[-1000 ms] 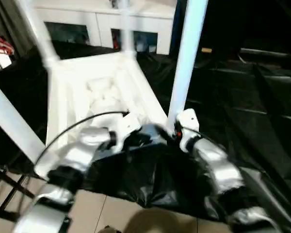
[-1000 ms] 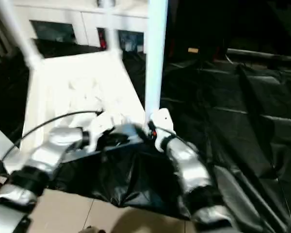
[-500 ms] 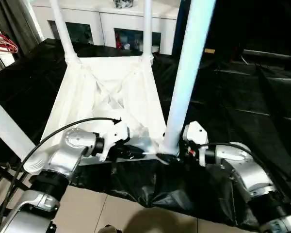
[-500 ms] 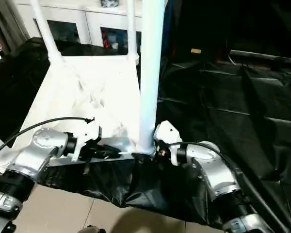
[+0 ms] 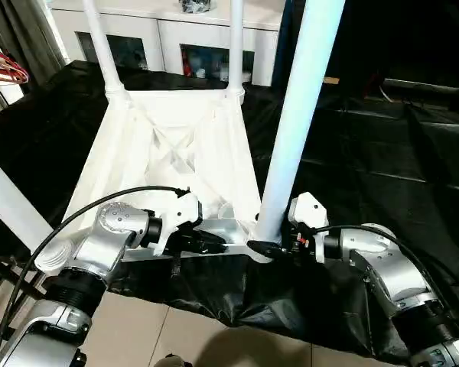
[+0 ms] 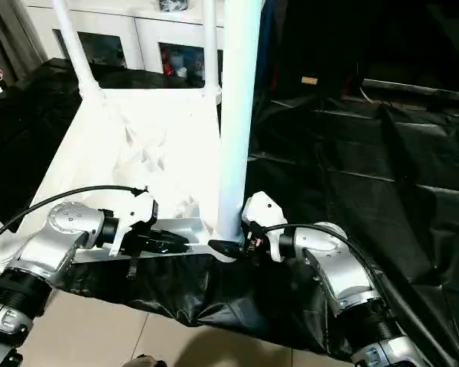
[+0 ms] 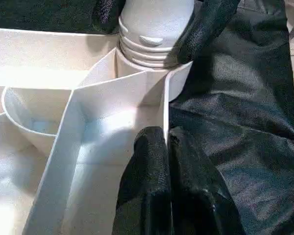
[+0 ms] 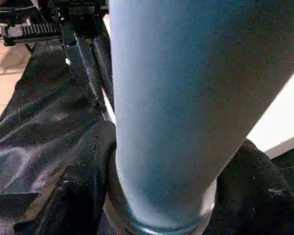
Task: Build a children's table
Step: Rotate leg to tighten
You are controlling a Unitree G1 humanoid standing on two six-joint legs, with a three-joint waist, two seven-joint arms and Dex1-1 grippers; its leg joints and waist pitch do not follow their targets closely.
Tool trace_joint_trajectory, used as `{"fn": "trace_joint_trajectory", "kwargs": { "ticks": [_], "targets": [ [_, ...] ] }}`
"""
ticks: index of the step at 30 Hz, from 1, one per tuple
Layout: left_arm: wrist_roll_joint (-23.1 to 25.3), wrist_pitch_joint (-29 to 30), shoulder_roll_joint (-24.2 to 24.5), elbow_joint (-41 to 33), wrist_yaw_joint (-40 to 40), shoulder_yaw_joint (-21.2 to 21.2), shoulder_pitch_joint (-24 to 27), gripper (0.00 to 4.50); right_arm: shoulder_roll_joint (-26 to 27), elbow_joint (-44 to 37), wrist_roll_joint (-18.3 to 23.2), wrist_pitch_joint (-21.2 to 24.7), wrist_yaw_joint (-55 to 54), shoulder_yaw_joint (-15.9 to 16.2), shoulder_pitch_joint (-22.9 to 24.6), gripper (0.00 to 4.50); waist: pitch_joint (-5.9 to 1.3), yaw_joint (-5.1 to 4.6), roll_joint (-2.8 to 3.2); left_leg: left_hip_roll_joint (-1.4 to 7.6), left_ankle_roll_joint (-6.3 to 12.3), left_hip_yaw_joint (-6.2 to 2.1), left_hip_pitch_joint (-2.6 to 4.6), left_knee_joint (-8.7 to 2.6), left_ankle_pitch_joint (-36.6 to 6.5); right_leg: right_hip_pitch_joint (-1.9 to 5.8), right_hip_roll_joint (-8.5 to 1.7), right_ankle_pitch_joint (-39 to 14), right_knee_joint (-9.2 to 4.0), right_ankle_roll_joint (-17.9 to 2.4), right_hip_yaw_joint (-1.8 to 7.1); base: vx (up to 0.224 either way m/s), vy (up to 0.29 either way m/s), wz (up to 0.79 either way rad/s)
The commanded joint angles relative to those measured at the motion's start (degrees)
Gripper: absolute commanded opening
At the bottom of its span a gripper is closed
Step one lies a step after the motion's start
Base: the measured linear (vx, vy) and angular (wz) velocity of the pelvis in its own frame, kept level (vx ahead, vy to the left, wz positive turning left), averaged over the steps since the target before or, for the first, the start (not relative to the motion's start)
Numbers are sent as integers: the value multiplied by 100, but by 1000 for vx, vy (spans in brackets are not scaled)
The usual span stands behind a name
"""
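Observation:
The children's table lies upside down on black cloth, its ribbed white top (image 5: 176,145) facing up. Two legs (image 5: 99,46) stand in the far corner sockets and another leg (image 5: 8,199) crosses at the near left. The near right leg (image 5: 298,115) stands in its socket. My right gripper (image 6: 223,246) is closed around this leg's threaded base, with fingers (image 8: 83,171) pressed on both sides. My left gripper (image 7: 166,139) is shut on the thin near rim wall of the top, close beside that same socket.
A white cabinet with glass doors (image 5: 176,30) stands behind the table. Black cloth (image 5: 382,153) covers the floor to the right. Beige tiles (image 5: 176,336) lie in front. A black folding frame (image 5: 0,290) and a red object (image 5: 4,69) sit at the left edge.
The head camera has swung and steadied. My right gripper has closed in on the base of the near right leg. The left gripper keeps its hold on the rim.

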Motion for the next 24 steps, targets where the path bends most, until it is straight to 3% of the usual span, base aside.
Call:
{"fn": "trace_joint_trajectory", "kwargs": {
  "ticks": [1,2,4,5,7,9,10,15,16,17,18,20,24],
  "targets": [
    [-12,-23,-108,-33,405,98,-1,0,137,6,-157,62,-314,100,113,266,-389,-15,-8,157,275,-22,117,-332,-815,241,-395,356,-394,-1403,224,0,0,0],
    [129,132,-305,82,953,151,-70,0,503,298,-363,86,-1245,-96,106,266,-368,-29,-71,150,207,-17,111,-348,-896,241,-405,137,-410,-1388,226,0,0,0],
    [129,132,-305,82,953,151,-70,0,503,298,-363,86,-1245,-96,106,266,-347,-49,-41,143,50,-32,132,-375,-1167,216,-417,-437,-462,-1313,225,0,0,0],
    [165,202,-451,153,1231,188,-134,0,739,492,-444,100,-1796,-226,77,266,-343,-60,-78,152,3,-37,130,-387,-1205,223,-417,-572,-471,-1269,226,0,0,0],
    [195,280,-637,202,1529,216,-204,0,1022,697,-456,89,-2299,-352,47,265,-327,-98,-54,147,-110,-36,156,-403,-1425,175,-418,-927,-499,-1194,248,0,0,0],
    [282,416,-1094,294,2165,219,-363,0,1648,1153,-516,93,-3362,-542,-96,265,-327,-113,-95,149,-141,-41,167,-411,-1492,163,-430,-1097,-523,-1131,256,0,0,0],
    [321,450,-1249,310,2376,207,-404,0,1831,1274,-558,74,-3625,-543,-160,265,-315,-135,-81,140,-174,-44,152,-417,-1482,153,-434,-1146,-530,-1116,261,0,0,0],
    [372,489,-1401,254,2483,121,-384,0,2006,1368,-671,85,-3832,-442,-257,265,-357,-119,-82,125,-22,-34,113,-380,-1065,206,-411,-385,-476,-1077,261,0,0,0],
    [392,487,-1455,205,2503,66,-345,0,2062,1392,-784,13,-3883,-367,-291,265,-363,-109,-17,120,-10,-43,115,-378,-1040,206,-412,-274,-462,-1088,255,0,0,0],
    [405,477,-1484,160,2497,20,-307,0,2105,1398,-844,-47,-3896,-339,-308,265,-356,-124,-50,120,-5,-34,118,-382,-1099,204,-403,-288,-478,-1090,250,0,0,0],
    [405,461,-1477,136,2459,-3,-285,0,2126,1382,-798,-55,-3866,-380,-304,321,-357,-128,-39,119,-7,-37,116,-383,-1124,206,-404,-317,-478,-1091,251,0,0,0],
    [407,373,-1366,81,2262,-39,-224,0,2105,1285,-593,-31,-3661,-552,-278,337,-356,-139,-39,127,5,-38,122,-390,-1224,207,-410,-473,-498,-1064,257,0,0,0],
    [357,299,-1159,12,1946,-59,-163,0,1838,1086,-570,-65,-3274,-463,-256,369,-369,-141,-23,132,26,-41,111,-392,-1130,216,-402,-261,-477,-1084,251,0,0,0]
  ]
}}
